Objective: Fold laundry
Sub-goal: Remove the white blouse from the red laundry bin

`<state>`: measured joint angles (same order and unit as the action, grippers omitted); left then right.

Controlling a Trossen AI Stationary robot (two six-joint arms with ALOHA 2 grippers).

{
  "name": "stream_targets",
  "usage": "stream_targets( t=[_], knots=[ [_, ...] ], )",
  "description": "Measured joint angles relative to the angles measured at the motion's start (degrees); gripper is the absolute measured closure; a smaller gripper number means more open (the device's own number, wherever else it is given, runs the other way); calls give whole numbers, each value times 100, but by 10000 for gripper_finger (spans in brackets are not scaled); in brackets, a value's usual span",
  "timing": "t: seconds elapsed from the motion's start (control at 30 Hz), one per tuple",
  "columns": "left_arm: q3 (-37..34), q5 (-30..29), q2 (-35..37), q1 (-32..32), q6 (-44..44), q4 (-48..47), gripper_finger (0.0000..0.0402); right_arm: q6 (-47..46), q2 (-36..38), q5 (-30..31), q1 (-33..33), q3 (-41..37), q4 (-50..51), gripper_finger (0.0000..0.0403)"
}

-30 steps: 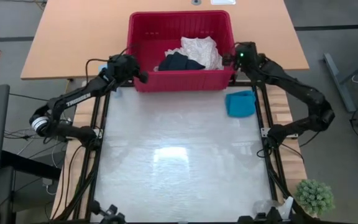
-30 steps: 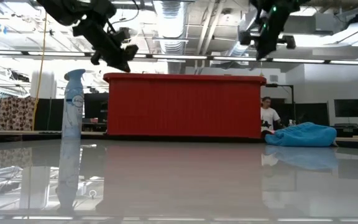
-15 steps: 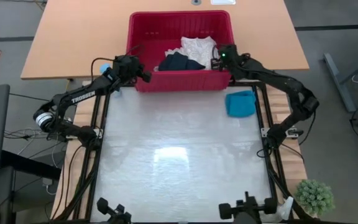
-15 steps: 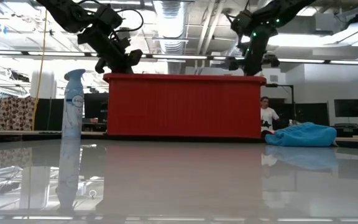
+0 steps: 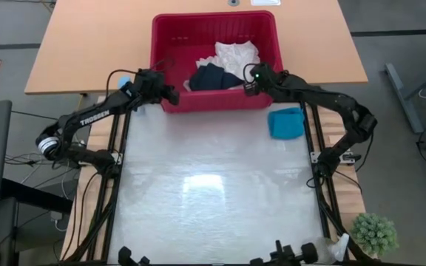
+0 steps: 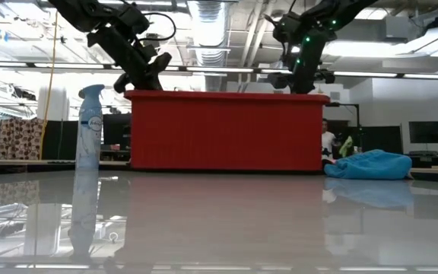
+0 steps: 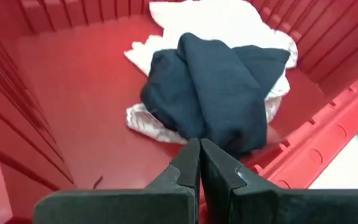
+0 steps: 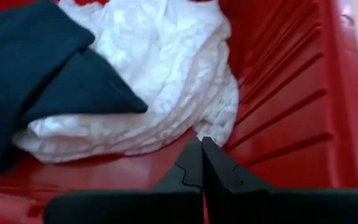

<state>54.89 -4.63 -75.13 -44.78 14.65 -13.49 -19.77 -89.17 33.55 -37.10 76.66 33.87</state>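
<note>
1. My right gripper (image 5: 251, 78) hangs over the near right part of the red plastic basket (image 5: 165, 29), fingers pressed together with nothing between them; in my right wrist view the fingertips (image 8: 199, 163) point down at the edge of the cream-white lacy cloth (image 8: 160, 74).

2. My left gripper (image 5: 170, 94) sits at the basket's near left corner, its fingers also pinched together and empty. In the left wrist view it looks across the red floor toward the pile.

3. The dark navy-black garment (image 5: 211, 75) lies bunched on top of the cream-white cloth, both inside the basket, toward its right half. The small turquoise-blue garment (image 5: 285, 122) is outside, a crumpled heap on the glossy white table (image 5: 213, 192), just beside the basket's near right corner.

4. I judge all three to be light, limp and not fragile. They will sag and drape from any pinch point, so nothing can be pushed into shape; it must be lifted and laid flat.

5. The lacy cloth looks open-textured, so my fingertips could snag, or take one thin layer only. I would go for a raised fold at its edge.

6. The navy piece looks thicker and rests uppermost, so it is probably the easier first pick, taken at a ridge of its top fold.

7. Either way my fingers must open first.
</note>
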Motion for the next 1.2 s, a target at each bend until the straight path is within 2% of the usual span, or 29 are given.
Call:
stream_targets(
  t=[0.43,0.57,0.9,1.03,1.13,1.2],
  knots=[
    [-27,-163,510,313,252,-909,401,-259,-24,97,769,0,467,382],
    [-35,-165,690,406,341,-704,401,-144,100,224,922,85,404,382],
    [-39,-163,1520,440,72,-25,396,595,192,135,965,1029,240,379],
    [-36,140,1781,440,-226,44,372,926,192,-198,871,1306,-214,353],
    [-26,552,1929,438,-381,89,343,1094,184,-779,693,1399,-913,313],
    [-26,862,1964,440,-438,91,320,1143,141,-941,553,1401,-1391,281]
  ],
)
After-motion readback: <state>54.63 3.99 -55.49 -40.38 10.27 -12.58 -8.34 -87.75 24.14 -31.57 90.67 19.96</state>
